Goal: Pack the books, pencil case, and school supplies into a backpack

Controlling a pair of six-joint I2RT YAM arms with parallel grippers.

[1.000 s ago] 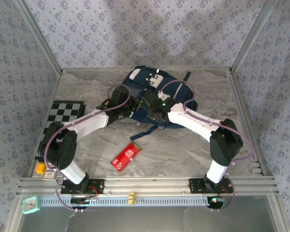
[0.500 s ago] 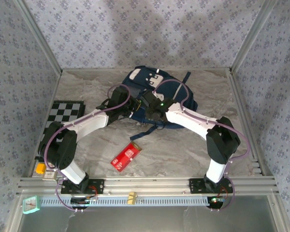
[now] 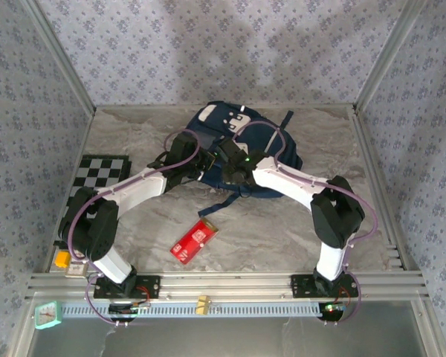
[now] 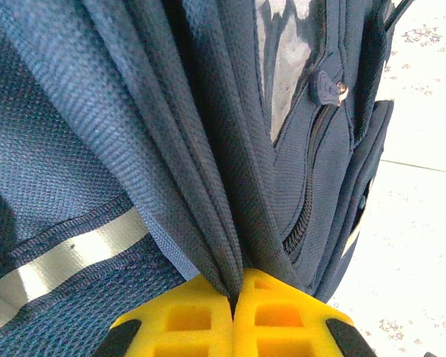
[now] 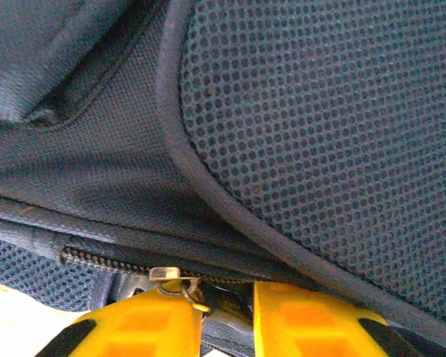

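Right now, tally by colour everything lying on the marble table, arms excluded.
Navy: 1, large navy fabric backpack
Red: 1, small flat red packet
Black-and-white: 1, chequered flat board
Orange: 1, small orange block
Whitish: 1, small whitish block
Total: 5

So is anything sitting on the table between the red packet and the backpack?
Nothing solid. Bare table lies between the red packet and the backpack, except a loose dark strap trailing from the bag's near edge. The left gripper pinches the bag's fabric.
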